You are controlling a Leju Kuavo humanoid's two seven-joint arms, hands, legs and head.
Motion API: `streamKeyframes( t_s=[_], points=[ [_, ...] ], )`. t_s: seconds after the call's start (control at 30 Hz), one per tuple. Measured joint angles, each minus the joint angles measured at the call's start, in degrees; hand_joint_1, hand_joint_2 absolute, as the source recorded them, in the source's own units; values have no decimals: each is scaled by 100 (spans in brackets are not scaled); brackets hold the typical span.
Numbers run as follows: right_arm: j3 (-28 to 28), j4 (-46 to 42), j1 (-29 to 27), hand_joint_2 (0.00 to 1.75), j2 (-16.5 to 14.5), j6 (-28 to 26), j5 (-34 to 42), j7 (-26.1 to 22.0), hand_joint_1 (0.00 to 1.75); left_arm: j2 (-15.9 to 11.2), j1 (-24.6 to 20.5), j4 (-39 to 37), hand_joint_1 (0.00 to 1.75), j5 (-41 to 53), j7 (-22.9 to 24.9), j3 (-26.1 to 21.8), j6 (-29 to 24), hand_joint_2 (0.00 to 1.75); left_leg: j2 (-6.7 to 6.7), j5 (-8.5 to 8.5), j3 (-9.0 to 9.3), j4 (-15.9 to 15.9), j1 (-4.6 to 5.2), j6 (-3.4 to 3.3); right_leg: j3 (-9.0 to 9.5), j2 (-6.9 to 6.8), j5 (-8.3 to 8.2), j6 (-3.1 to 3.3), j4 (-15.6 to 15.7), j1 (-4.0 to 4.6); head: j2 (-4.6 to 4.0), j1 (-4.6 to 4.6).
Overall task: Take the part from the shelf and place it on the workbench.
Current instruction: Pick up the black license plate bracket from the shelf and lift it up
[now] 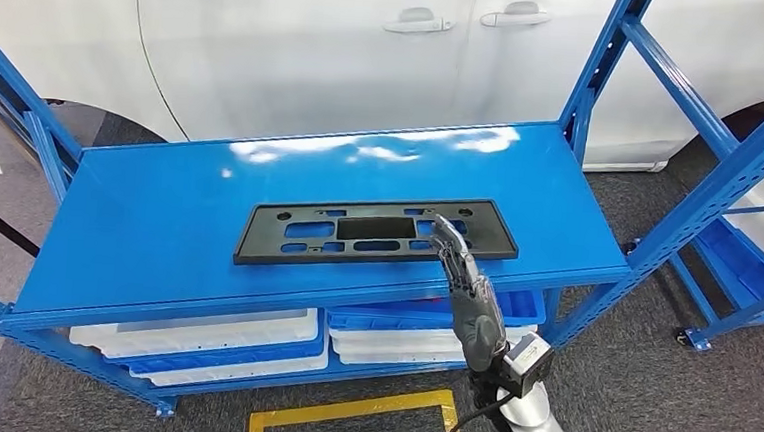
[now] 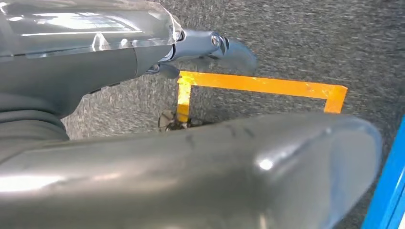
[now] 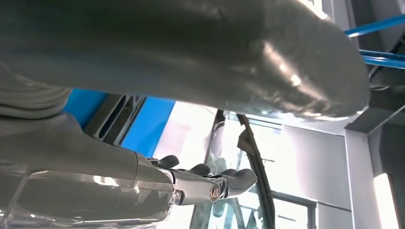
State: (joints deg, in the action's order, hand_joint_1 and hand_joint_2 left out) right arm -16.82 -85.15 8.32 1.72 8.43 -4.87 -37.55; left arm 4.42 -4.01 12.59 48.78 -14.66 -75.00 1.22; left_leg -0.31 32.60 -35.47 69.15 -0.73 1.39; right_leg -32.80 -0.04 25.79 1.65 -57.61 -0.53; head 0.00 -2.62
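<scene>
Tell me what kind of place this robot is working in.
Most likely a car workshop or assembly area. A white car stands right behind a blue steel shelf rack, a black license plate bracket lies on the shelf under the right hand, and yellow floor tape marks a standing spot.

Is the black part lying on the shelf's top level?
Yes: the black part lies flat on the blue shelf top.

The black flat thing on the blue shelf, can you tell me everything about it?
The black part is a long, flat rectangular plate, plastic by its matte look, with many cut-out slots and small holes. It lies flat on the blue shelf, near its front edge. The right robot hand reaches over its right portion, fingertips pointing up, well clear of it.
</scene>
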Motion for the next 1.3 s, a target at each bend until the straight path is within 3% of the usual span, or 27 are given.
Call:
streamKeyframes(
  t_s=[0.07, 0.1, 0.2, 0.27, 0.4, 0.47, 0.53, 0.57, 0.6, 0.63, 0.7, 0.73, 0.8, 0.93, 1.0, 1.1, 1.13, 1.17, 1.23, 1.3],
  points=[
    [-19, -12, -25, 0, -3, 21, -61, 0, 0, -1, 12, 0, 0, -3, -17, -1, 5, 0, 0, 131, -381, 511, 0, 7, 47, 8, 50, 17, -1, 23, 0, 0],
    [-35, -24, -33, 0, -4, 35, -87, 0, 0, -1, 19, 0, 0, -5, -23, -1, 10, 0, 0, 15, -424, 451, 2, -6, 87, 16, 79, 19, -1, 34, 0, 0],
    [-92, -82, -32, 0, -12, 69, -136, 1, 0, -4, 26, 0, 0, -12, -45, -1, 35, 0, 6, -691, -87, -619, 30, -98, 231, 25, 181, -2, -2, 60, 0, 1],
    [-132, -114, -27, 0, -17, 76, -148, 2, 0, -8, 19, 0, 0, -13, -56, 0, 49, 0, 14, -818, 70, -1056, 63, -144, 261, 24, 232, -48, -4, 72, 0, 1],
    [-180, -185, -8, 0, -20, 71, -161, 1, 0, -3, 31, 0, 0, -13, -67, 1, 58, 0, 11, -836, 176, -1181, 37, -227, 278, 24, 343, -186, -77, 81, 0, 2],
    [-191, -218, 16, 0, -21, 48, -211, 1, 0, 1, 24, 0, 0, -12, -77, 1, 63, 0, 14, -828, 250, -1232, 11, -272, 35, 23, 566, -253, -561, 55, 0, 2],
    [-228, -227, 28, 0, -20, -38, -379, 1, 0, 0, 20, 0, 0, -12, -96, 0, 66, 0, 13, -791, 286, -1234, 12, -295, -452, 20, 826, -305, -1327, 21, 0, 2],
    [-263, -230, 32, 0, -19, -113, -503, 0, 0, 1, 21, 0, 0, -13, -107, 0, 64, 0, 10, -769, 307, -1232, 12, -293, -647, 20, 842, -325, -1574, 3, 0, 2],
    [-311, -234, 45, 0, -19, -236, -680, 1, 0, 2, 22, 0, 0, -15, -116, -1, 59, 0, 6, -743, 335, -1230, 11, -286, -743, 17, 742, -339, -1618, -12, 0, 2],
    [-370, -242, 66, 44, -19, -417, -924, 1, 0, 6, 23, 0, 0, -15, -121, -2, 52, 0, 1, -713, 372, -1226, 10, -275, -720, 14, 531, -345, -1432, -27, 0, 2],
    [-516, -260, 132, 131, -20, -975, -1622, 4, 0, 22, 18, 0, 0, 1, -111, -2, 37, 0, -7, -641, 448, -1211, 15, -237, -435, 9, 37, -329, -665, -41, 0, 2],
    [-608, -269, 175, 175, -26, -1343, -2060, 15, 0, 29, 9, 0, 0, 19, -99, -1, 26, 0, -10, -605, 468, -1197, 25, -209, -309, 11, -105, -304, -344, -37, 0, 2],
    [-825, -275, 280, 175, -37, -2160, -3037, 103, 0, 35, -10, 0, 0, 57, -70, 0, 2, 0, -11, -562, 474, -1191, 41, -141, -215, 23, -139, -233, -93, -15, 0, 2],
    [-1329, -214, 497, 175, -62, -3577, -4921, 590, 0, 44, -41, 0, 0, 96, -45, 1, -23, 0, -2, -408, 447, -1044, 9, -4, -164, 28, -122, -77, -17, -20, 0, 1],
    [-1525, -109, 600, 175, -76, -3908, -5372, 782, 0, 53, -44, 0, 0, 106, -66, 2, -22, 0, -1, -170, 256, -619, 0, 26, -138, 18, -110, -31, -1, -23, 0, 0],
    [-1806, 146, 714, 175, -82, -4178, -5749, 990, 0, 57, -30, 0, 0, 109, -106, 2, -22, 0, -1, 203, -299, 390, -6, 60, -128, 11, -85, -3, -5, -1, 0, 0],
    [-1884, 221, 734, 175, -82, -4224, -5806, 1029, 0, 57, -22, 0, 0, 109, -115, 2, -22, 0, -1, 171, -390, 503, -5, 61, -120, 10, -76, -1, -6, 4, 0, 0],
    [-1951, 282, 754, 175, -82, -4260, -5857, 1066, 0, 57, -16, 0, 0, 109, -121, 1, -22, 0, -1, 21, -363, 374, -6, 54, -104, 10, -64, -5, -7, 7, 0, 0],
    [-2081, 406, 835, 175, -84, -4331, -6007, 1163, 0, 57, -12, 0, 0, 113, -134, 1, -21, 0, 3, -440, -39, -411, -4, 16, -57, 14, -35, -26, -9, 10, 0, 1],
    [-2226, 572, 964, 175, -86, -4384, -6189, 1298, 0, 57, -21, 0, 0, 119, -151, 2, -20, 0, 4, -692, 235, -1040, 17, -45, -35, 24, -12, -70, -21, 31, 0, 1]
  ],
)
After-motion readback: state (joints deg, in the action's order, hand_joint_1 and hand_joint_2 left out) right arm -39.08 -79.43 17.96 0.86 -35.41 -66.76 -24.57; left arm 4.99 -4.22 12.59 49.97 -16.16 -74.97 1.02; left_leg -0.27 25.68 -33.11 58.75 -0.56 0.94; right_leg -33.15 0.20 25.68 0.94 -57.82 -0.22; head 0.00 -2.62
